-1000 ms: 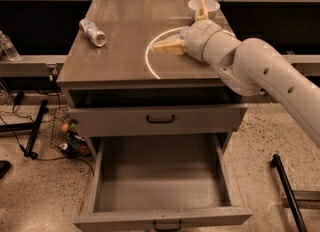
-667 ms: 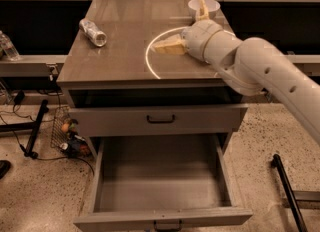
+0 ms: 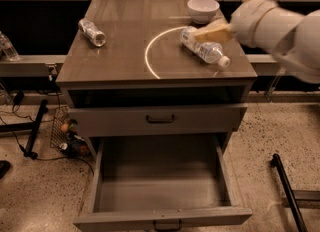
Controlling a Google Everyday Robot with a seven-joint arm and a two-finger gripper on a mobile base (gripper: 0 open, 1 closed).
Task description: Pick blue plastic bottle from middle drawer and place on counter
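Note:
The blue plastic bottle (image 3: 201,49) lies on its side on the counter (image 3: 120,61), at the right, its white cap pointing to the front right corner. It rests just right of the thin white circle line (image 3: 149,56). My gripper (image 3: 212,33) hangs over the bottle's far side, with the pale arm (image 3: 280,31) reaching in from the right. The middle drawer (image 3: 162,181) is pulled open below, and its grey inside is bare.
A white bowl (image 3: 203,9) stands at the counter's back right, close behind the gripper. A shorter clear bottle (image 3: 92,31) lies at the back left. The upper drawer front (image 3: 160,119) is shut. A black stand leg (image 3: 287,191) lies on the floor at the right, and cables and a wire basket (image 3: 67,136) at the left.
The arm has drawn back to the right, uncovering the blue plastic bottle and the bowl. The bottle lies on the counter.

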